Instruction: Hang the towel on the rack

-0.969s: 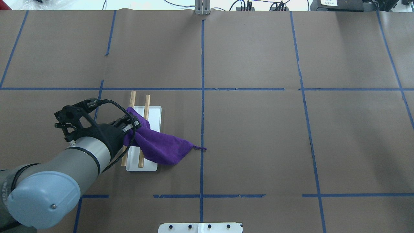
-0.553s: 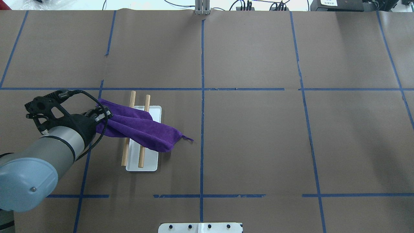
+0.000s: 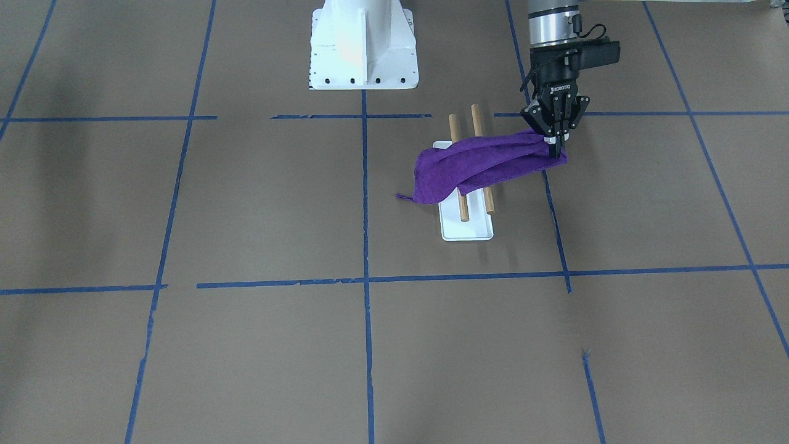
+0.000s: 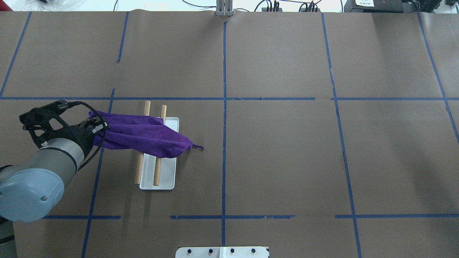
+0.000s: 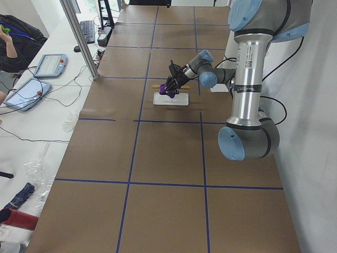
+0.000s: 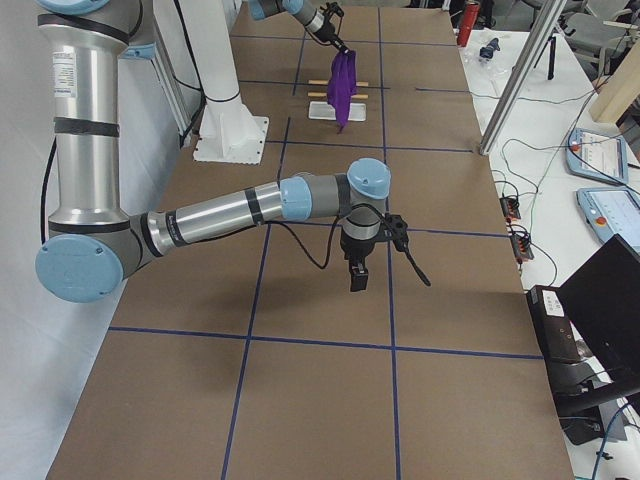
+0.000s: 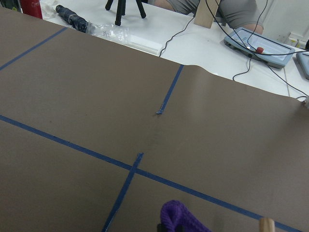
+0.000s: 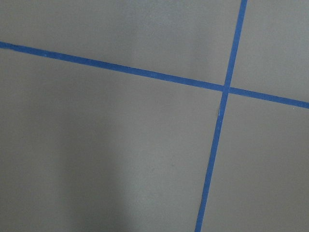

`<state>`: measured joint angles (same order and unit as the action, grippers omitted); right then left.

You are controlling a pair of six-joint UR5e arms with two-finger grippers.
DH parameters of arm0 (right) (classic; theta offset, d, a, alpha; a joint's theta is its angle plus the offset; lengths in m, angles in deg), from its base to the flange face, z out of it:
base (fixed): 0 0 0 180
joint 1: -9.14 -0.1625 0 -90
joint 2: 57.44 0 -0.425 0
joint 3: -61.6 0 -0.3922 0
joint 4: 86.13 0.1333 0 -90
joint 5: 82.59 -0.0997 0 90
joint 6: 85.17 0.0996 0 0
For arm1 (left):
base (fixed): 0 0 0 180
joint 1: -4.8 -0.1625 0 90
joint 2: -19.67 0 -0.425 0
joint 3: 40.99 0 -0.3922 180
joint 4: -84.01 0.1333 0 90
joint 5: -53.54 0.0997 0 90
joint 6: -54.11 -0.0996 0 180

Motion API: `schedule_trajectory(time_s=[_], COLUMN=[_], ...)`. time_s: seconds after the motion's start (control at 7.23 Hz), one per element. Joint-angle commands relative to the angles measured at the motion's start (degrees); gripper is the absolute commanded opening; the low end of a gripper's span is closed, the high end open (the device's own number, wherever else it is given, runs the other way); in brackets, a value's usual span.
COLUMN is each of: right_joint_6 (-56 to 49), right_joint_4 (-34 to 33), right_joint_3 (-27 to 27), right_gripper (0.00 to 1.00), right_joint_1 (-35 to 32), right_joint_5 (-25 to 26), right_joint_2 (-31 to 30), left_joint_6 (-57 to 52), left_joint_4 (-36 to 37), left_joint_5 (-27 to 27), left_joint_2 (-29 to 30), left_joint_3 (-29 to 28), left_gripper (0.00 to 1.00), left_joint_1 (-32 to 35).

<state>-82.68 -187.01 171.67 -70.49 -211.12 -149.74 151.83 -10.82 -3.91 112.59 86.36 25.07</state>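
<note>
Left fingers [image 4: 94, 124] [image 3: 557, 147] are pinched narrow, clamped on one end of the purple towel [image 4: 143, 134] [image 3: 474, 163], held above the counter [image 4: 287, 150] just off the rack's side. From the fingers the towel stretches away sideways, lying across both wooden dowels [image 4: 156, 172] of the rack [image 4: 168, 179] [image 3: 468, 229]. It covers the dowels' middle part, and both ends of each dowel poke out. The free end sags past the white base plate on the side away from the fingers, with a small corner tag [image 4: 199, 147] sticking out. Cannot tell if that tip touches the counter. The rack sits flat next to a blue tape line [image 4: 224, 143].

Right fingers [image 6: 357, 279] hang over the counter, pointing down, well apart from the rack and towel. They show only in the side view, so wide or narrow cannot be told.
</note>
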Motion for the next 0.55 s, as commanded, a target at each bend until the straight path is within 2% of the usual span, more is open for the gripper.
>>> schedule_trajectory(time_s=[0.0, 0.28, 0.42], right_joint_6=[0.9, 0.9, 0.9], right_joint_4=[0.1, 0.1, 0.0], right_joint_3=[1.5, 2.2, 1.7], right_gripper=[1.00, 1.00, 1.00], right_joint_1=[0.0, 0.0, 0.0], right_joint_5=[0.3, 0.5, 0.3], right_joint_2=[0.4, 0.5, 0.4], left_joint_6=[0.0, -0.8, -5.2], left_joint_4=[-0.1, -0.1, -0.1], left_joint_5=[0.1, -0.6, -1.7], left_joint_2=[-0.4, -0.4, -0.3], left_joint_3=[-3.8, -4.3, -4.0], left_gripper=[0.99, 1.00, 1.00], left_joint_1=[0.0, 0.0, 0.0])
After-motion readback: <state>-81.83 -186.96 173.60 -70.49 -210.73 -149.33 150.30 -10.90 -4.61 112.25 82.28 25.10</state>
